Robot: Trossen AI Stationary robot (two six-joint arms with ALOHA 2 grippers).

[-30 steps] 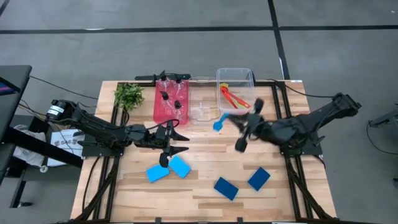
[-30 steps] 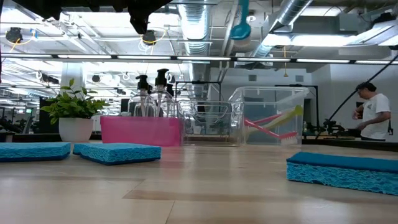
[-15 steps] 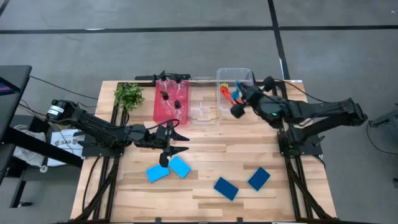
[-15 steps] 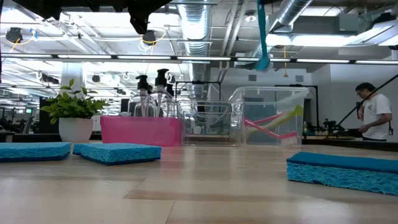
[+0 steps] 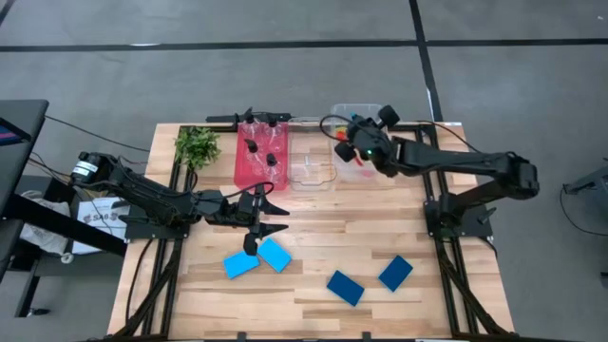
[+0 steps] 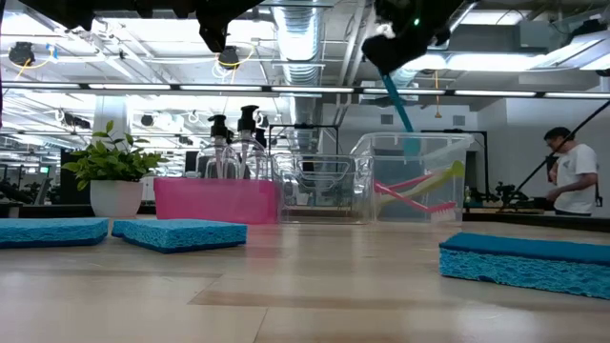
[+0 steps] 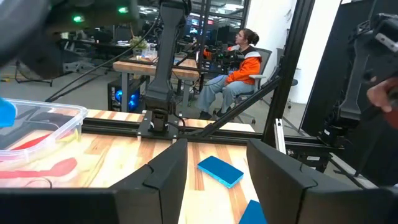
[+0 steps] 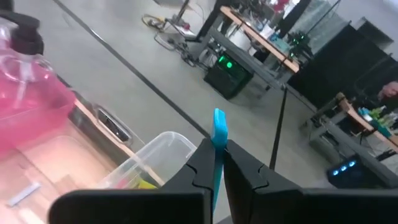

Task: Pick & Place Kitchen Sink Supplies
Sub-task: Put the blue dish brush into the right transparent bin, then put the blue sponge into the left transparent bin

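Table (image 5: 313, 285): four blue sponges (image 5: 274, 254) loose near front edge. Clear bin (image 6: 412, 181) at back already has red and yellow-green brushes. Right end effector (image 5: 355, 150) over it, clamped on blue brush (image 6: 397, 107), head angling down toward bin. Risk imo: brush tilted, could catch rim and drop outside. Left end effector (image 5: 258, 219) parked mid-table, fingers spread, empty.

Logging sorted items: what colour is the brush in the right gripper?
Blue brush, clearest in the low view, held by the right gripper.
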